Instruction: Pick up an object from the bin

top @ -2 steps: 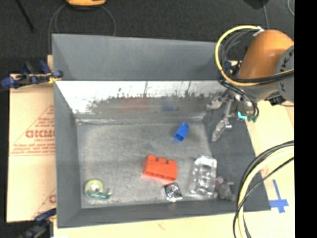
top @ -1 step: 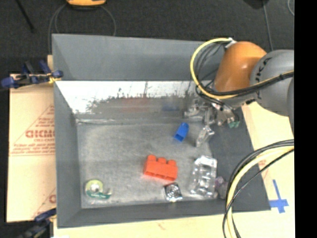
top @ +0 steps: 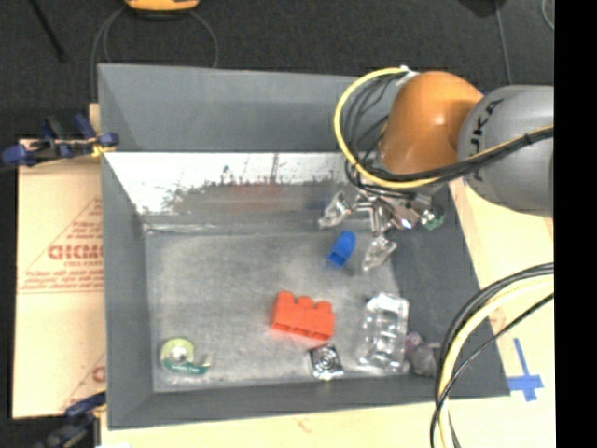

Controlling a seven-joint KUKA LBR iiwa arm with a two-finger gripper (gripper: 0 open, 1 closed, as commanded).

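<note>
The end effector (top: 358, 233) hung low over the bin (top: 220, 278), in the floor's 1 o'clock corner, taking 12 o'clock as the far wall at the top of the camera view. Its two metal fingers (top: 332, 213) appeared spread apart, with nothing pinched between them.

The nearest thing was a small blue cylinder-like piece (top: 342, 248). It lay just at the end effector's 7 o'clock, close beside the nearer fingertip and seemingly within or at the edge of the open gap. Whether a tip touched it could not be told. Its long axis ran roughly from 1 to 7 o'clock, tilted a little from the bin's side walls. That was the relation the next move would turn on. By my reading, a short shift toward 7 o'clock and a descent would put the fingers astride its short width.

Room looked fair. Bare floor lay around the blue piece toward 9 and 6 o'clock. The far wall stood near at 12 o'clock, and the right wall was close at 3 o'clock, under the arm.

The other things lay well apart from it:
- A red-orange studded brick (top: 303, 315) sat at 6 to 7 o'clock, mid-floor.
- A clear plastic piece (top: 384, 332) sat at 5 o'clock.
- A small dark shiny thing (top: 325, 362) and a small greyish lump (top: 421, 352) lay by the near wall.
- A green-and-white roll (top: 180, 355) sat in the 7 o'clock corner.

None of them crowded the approach.
</note>
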